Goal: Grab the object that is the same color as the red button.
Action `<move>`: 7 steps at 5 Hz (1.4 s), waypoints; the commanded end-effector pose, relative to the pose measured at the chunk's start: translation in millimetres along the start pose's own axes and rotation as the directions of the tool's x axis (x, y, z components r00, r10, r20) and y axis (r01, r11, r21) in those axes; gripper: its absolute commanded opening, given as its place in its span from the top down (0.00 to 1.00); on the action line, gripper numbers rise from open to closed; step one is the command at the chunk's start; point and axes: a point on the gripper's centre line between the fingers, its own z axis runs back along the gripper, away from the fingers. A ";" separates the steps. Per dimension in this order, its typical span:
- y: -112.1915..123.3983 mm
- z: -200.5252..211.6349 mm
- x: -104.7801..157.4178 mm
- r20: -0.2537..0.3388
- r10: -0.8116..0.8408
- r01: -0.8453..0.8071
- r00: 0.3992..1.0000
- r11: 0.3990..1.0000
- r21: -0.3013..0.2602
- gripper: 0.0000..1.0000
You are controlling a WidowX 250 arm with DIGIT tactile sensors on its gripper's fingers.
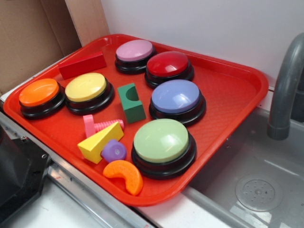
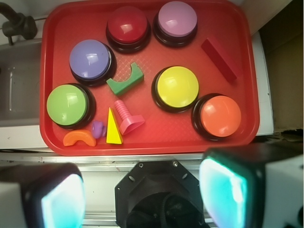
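Claw point(image 2: 142, 194) tips cut off, blurry.

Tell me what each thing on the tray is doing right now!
red wedge block: lying flat, untouched.
red button: upright, unpressed.
pink bolt: lying on its side.
yellow wedge: lying beside the bolt.
green arch block: lying flat.
gripper: open, away from the tray.

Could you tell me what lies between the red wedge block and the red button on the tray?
The pink-topped button sits between the red wedge block and the red button, touching neither. This shows in the wrist view and the exterior view alike.
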 end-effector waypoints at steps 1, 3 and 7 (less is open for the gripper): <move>0.0 0.0 0.0 0.000 0.000 0.000 1.000 1.000 0.000 0.00; 40.0 -32.0 44.8 0.017 -0.045 0.047 0.999 0.997 -0.068 0.00; 132.1 -129.0 120.1 0.080 -0.219 0.208 0.972 0.970 0.126 0.00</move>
